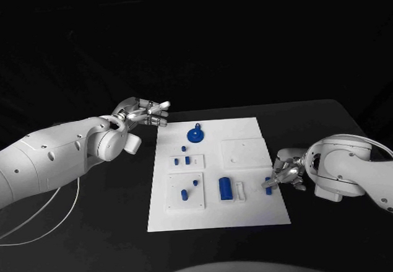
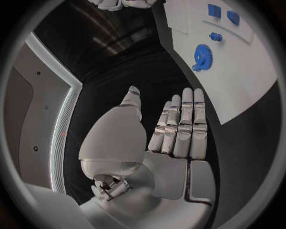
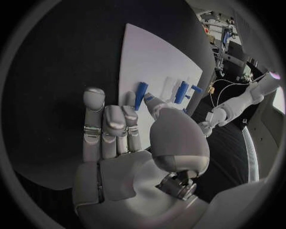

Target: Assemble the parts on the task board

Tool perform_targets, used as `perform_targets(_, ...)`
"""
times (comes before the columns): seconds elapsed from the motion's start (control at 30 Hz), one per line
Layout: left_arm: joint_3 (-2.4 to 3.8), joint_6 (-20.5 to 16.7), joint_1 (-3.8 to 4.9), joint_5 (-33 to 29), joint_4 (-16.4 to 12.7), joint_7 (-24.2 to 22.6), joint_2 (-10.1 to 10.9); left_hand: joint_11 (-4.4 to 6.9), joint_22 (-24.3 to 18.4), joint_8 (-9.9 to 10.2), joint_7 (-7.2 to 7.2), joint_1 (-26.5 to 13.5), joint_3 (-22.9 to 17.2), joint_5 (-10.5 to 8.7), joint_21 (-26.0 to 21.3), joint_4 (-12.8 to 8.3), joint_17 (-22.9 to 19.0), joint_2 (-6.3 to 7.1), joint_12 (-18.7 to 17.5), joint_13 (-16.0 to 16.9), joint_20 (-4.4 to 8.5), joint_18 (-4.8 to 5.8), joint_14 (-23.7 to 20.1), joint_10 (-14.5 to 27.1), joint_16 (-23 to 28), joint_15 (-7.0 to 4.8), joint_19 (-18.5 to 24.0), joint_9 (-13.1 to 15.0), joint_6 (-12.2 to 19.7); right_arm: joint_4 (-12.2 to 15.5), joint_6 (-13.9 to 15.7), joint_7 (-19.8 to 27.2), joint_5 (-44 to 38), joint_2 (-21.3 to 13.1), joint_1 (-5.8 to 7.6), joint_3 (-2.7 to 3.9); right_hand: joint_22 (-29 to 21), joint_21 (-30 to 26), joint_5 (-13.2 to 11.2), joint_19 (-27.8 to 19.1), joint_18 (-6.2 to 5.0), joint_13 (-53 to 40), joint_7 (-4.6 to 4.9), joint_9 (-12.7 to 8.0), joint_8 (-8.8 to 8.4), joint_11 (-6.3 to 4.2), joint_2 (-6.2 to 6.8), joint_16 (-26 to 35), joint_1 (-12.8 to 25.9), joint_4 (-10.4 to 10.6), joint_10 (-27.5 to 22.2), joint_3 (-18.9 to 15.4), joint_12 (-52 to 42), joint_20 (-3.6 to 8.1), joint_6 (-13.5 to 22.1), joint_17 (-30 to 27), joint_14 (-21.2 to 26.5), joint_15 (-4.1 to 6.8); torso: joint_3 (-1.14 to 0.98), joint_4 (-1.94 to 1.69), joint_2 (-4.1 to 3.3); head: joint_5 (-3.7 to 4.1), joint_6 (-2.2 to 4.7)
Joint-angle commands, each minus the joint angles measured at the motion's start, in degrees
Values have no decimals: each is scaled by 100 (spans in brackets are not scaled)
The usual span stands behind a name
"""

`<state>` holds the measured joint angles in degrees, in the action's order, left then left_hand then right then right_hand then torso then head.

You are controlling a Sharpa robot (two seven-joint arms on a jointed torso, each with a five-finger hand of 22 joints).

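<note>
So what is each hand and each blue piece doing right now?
left hand: open, fingers straight, holding nothing, beside the board's far left corner.
right hand: hovers over a small blue peg at the board's right edge.
blue gear: lying flat on the task board, untouched.
blue cylinder: lying on the board, untouched.
small blue parts: sitting in the left plates, untouched.

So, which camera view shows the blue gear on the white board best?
The left wrist view: the blue gear is large there, its teeth plain, and nothing covers it. The head view shows it smaller, at the far end of the task board. In the right wrist view I cannot make it out.
</note>
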<state>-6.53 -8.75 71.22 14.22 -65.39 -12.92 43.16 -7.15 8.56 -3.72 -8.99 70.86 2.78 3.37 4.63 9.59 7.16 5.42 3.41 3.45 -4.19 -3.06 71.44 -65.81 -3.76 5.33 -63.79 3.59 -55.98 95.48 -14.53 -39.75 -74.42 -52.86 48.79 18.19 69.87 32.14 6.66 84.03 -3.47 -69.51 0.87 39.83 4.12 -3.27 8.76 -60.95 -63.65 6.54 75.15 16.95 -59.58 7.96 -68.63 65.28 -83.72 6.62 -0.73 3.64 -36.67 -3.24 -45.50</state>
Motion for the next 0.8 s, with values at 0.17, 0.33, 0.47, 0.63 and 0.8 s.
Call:
perform_targets(0.17, 3, 32, -10, 7, -2, -46, -7, -2, -11, 6, 11, 8, -11, 18, 30, 19, 6, -29, 4, 9, -41, 33, -35, 25, 12, 19, 19, 8, -11, -61, -188, -357, -510, 64, -61, -141, 8, -35, -34, 256, -22, -9, 0, -45, -45, 13, 19, 5, -33, -119, 24, 88, -15, -46, 58, 14, -2, -37, -2, 1, 1, -10, -12)
perform_targets(0.33, 2, 40, -10, 6, -1, -39, -8, -2, -11, 6, 11, 8, -11, 18, 30, 19, 6, -29, 4, 9, -41, 33, -35, 25, 12, 19, 19, 8, -11, -62, -253, -361, -605, 91, -63, -232, 17, -39, 115, 257, -15, -20, -9, -96, -46, 5, -6, 4, -129, -428, 23, 174, -23, -42, 55, 21, -1, -32, -1, 0, 1, -20, -18)
perform_targets(0.47, 2, 47, -10, 6, -3, -28, -4, -2, -11, 6, 11, 8, -11, 18, 30, 19, 6, -29, 4, 9, -41, 33, -35, 25, 12, 19, 19, 8, -11, -29, -306, -364, -638, 97, -64, -330, 26, -43, 377, 255, -9, -22, -14, -210, -50, 4, -62, 6, -227, -743, 6, 156, -14, -40, 48, 29, 1, -32, -1, 2, 0, -15, -24)
perform_targets(0.63, 1, 50, -11, 6, -6, -22, 1, -2, -11, 6, 11, 8, -11, 18, 30, 19, 6, -29, 4, 9, -41, 33, -35, 25, 12, 19, 19, 8, -11, 41, -186, -362, -654, 111, -64, -405, 59, -27, 1324, 256, -19, -36, 43, -682, -54, 26, -247, -4, -450, -1311, -34, 179, -7, -48, 63, 57, 2, -42, -3, 4, -1, -19, -25)
perform_targets(0.8, 0, 49, -11, 6, -11, -20, 4, -2, -11, 6, 11, 8, -11, 18, 30, 19, 6, -29, 4, 9, -41, 33, -35, 25, 12, 19, 19, 8, -11, 83, 87, -357, -541, 126, -64, -423, 127, 32, 2199, 253, -59, -27, 181, -956, -47, 67, -445, -10, -330, -1797, -67, 562, 25, -72, 142, 72, 8, -67, -3, 0, 1, -32, -21)
